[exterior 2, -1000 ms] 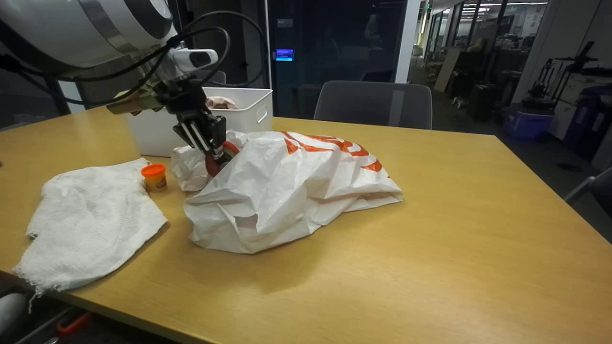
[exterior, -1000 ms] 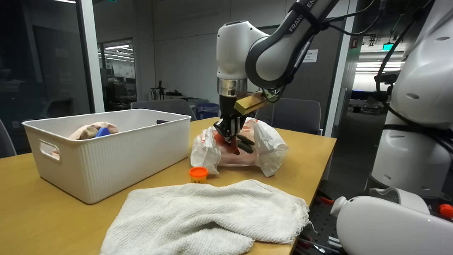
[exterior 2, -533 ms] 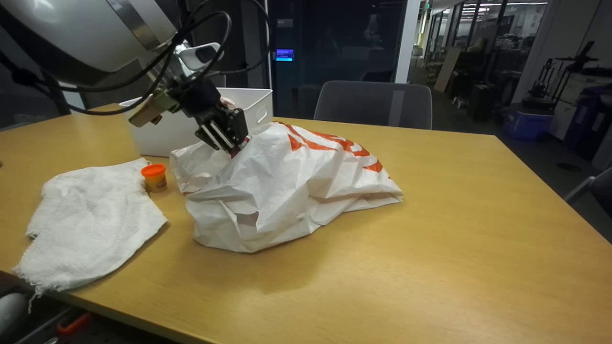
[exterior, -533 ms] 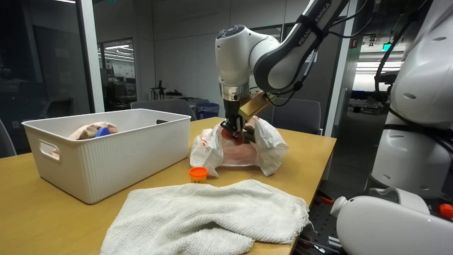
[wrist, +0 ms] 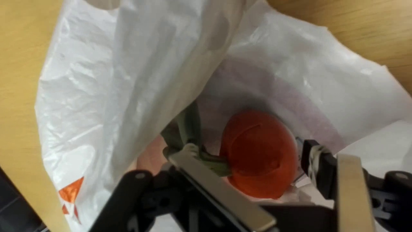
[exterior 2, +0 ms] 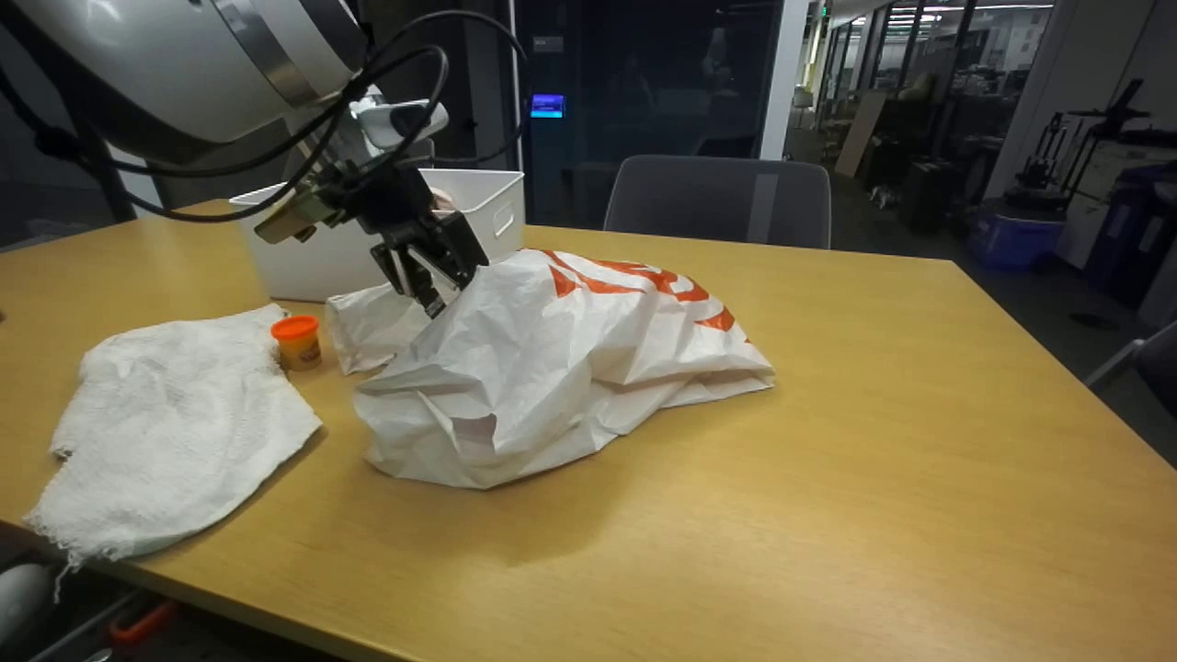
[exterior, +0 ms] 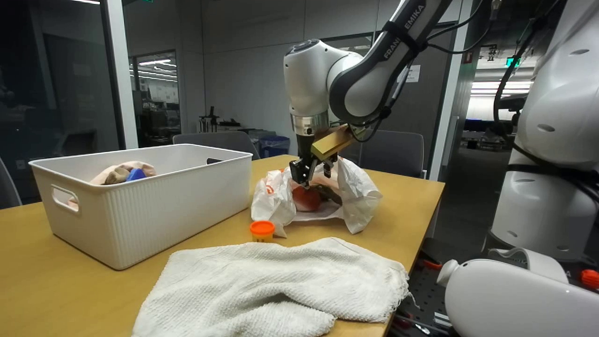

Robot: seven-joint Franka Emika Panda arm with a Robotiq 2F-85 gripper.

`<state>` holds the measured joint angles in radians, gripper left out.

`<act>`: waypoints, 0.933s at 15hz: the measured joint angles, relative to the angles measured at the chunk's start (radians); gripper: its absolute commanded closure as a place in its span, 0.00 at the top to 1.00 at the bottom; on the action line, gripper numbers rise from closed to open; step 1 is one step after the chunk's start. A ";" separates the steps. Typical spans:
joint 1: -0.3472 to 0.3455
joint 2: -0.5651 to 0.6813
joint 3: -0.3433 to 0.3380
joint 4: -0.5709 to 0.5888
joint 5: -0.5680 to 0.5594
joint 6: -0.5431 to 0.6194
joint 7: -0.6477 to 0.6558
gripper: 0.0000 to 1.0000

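Found the gripper (wrist: 250, 152) spread wide at the mouth of the white bag (exterior 2: 570, 359), with nothing in hold. Noted the apparent red toy (exterior: 307, 200) inside the bag, just beneath the gripper, with a dark green piece (exterior: 330, 193) next to it; cannot confirm finger contact. Located the small tub (exterior 2: 298, 346) near the gripper, outside the bag, with the towel (exterior 2: 184, 414) farther off and the box (exterior: 182, 206) to one side. Judged to be at the grasping step; judged next to need a grip on the red toy and a lift out, clear of the loose plastic.
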<state>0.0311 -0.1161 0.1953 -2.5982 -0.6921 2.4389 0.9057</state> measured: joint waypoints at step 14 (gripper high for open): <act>0.272 -0.051 0.048 0.077 0.891 -0.331 -0.652 1.00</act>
<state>0.3034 -0.1667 0.2429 -2.5211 0.1993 2.1076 0.2540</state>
